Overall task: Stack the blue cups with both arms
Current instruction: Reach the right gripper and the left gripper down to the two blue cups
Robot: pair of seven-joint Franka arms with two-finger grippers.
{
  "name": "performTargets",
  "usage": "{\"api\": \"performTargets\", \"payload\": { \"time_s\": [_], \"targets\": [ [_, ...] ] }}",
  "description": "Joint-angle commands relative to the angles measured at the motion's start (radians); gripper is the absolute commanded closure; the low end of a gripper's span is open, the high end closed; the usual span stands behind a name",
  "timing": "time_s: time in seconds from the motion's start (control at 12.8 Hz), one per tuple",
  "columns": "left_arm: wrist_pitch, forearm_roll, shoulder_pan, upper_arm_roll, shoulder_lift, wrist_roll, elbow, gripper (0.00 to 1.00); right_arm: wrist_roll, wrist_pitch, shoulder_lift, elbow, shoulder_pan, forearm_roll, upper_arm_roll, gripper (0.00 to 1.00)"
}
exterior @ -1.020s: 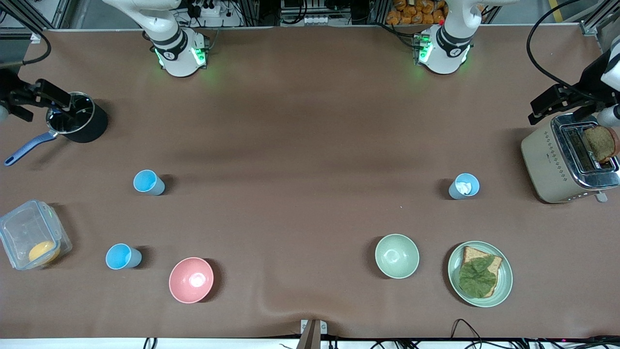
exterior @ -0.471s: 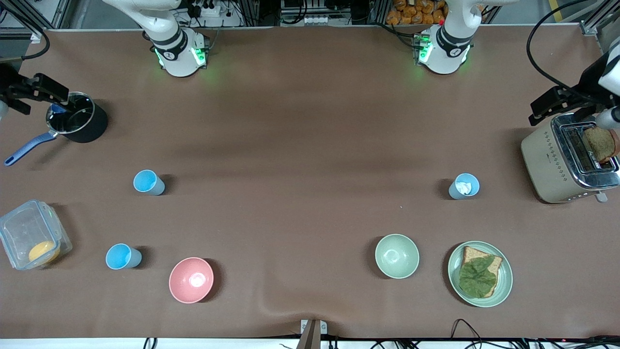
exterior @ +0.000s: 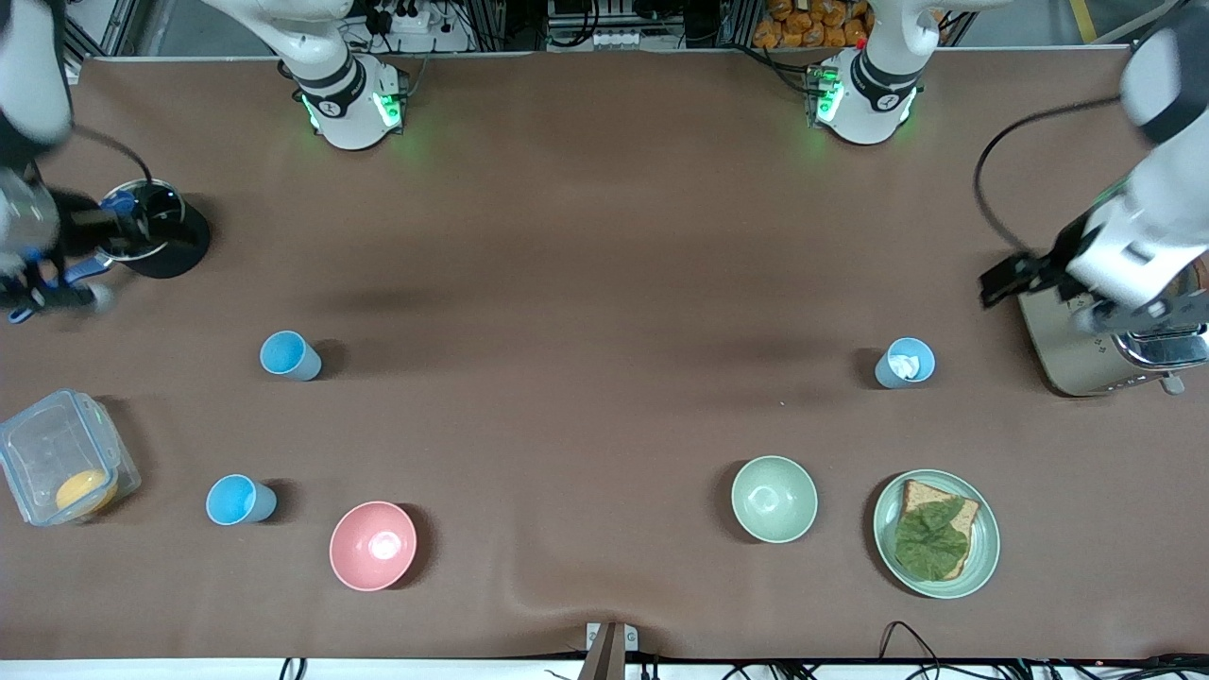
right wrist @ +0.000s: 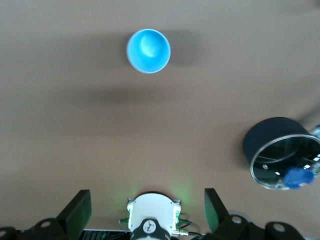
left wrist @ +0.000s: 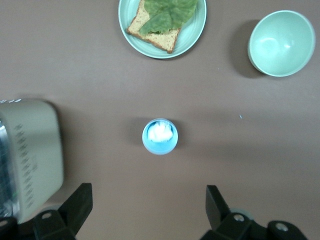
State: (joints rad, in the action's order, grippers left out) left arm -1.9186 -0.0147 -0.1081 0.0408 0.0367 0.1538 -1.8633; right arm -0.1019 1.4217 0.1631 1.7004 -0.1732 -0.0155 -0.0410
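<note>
Blue cups stand apart on the brown counter (exterior: 604, 283), none stacked yet. The grey-blue cup (exterior: 905, 363) with a white bit inside stands upright toward the left arm's end, near the toaster (exterior: 1077, 354) and farther from the front camera than the pale green bowl (exterior: 774, 499) and the plate (exterior: 985, 540) of bread and lettuce. My left tool (left wrist: 145, 207) hangs over the counter between that cup and the toaster, its fingers (left wrist: 76, 204) spread wide with nothing between them.

One sky blue cup (exterior: 290, 356) stands upright toward the right arm's end. A second sky blue cup (exterior: 240, 500) stands nearer to the front camera, between the clear container (exterior: 57, 467) and the pink bowl (exterior: 372, 545). My right tool (right wrist: 146, 205) hovers over the counter by the black pot (exterior: 162, 247), well apart from both cups, fingers (right wrist: 79, 204) spread and empty.
</note>
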Motion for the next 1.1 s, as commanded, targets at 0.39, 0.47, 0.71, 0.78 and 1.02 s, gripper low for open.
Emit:
{"api": "performTargets", "payload": {
  "time_s": [0.39, 0.47, 0.71, 0.78, 1.02],
  "targets": [
    [-0.592, -0.019, 0.048, -0.001, 0.162, -0.054, -0.359, 0.0, -0.028, 0.333, 0.332, -0.036, -0.074, -0.001, -0.011, 0.0],
    [-0.631, -0.019, 0.048, -0.001, 0.192, -0.054, -0.367, 0.0, -0.027, 0.358, 0.352, -0.036, -0.075, -0.003, -0.013, 0.0],
    [-0.683, -0.019, 0.05, -0.001, 0.224, -0.054, -0.393, 0.0, -0.024, 0.393, 0.412, -0.033, -0.077, -0.008, -0.013, 0.0],
    [-0.698, -0.019, 0.048, -0.002, 0.232, -0.054, -0.401, 0.0, -0.024, 0.393, 0.43, -0.027, -0.086, -0.02, -0.014, 0.0],
    [-0.729, -0.019, 0.048, -0.002, 0.255, -0.054, -0.415, 0.18, -0.028, 0.428, 0.425, 0.031, -0.078, -0.055, -0.014, 0.0]
  ]
}}
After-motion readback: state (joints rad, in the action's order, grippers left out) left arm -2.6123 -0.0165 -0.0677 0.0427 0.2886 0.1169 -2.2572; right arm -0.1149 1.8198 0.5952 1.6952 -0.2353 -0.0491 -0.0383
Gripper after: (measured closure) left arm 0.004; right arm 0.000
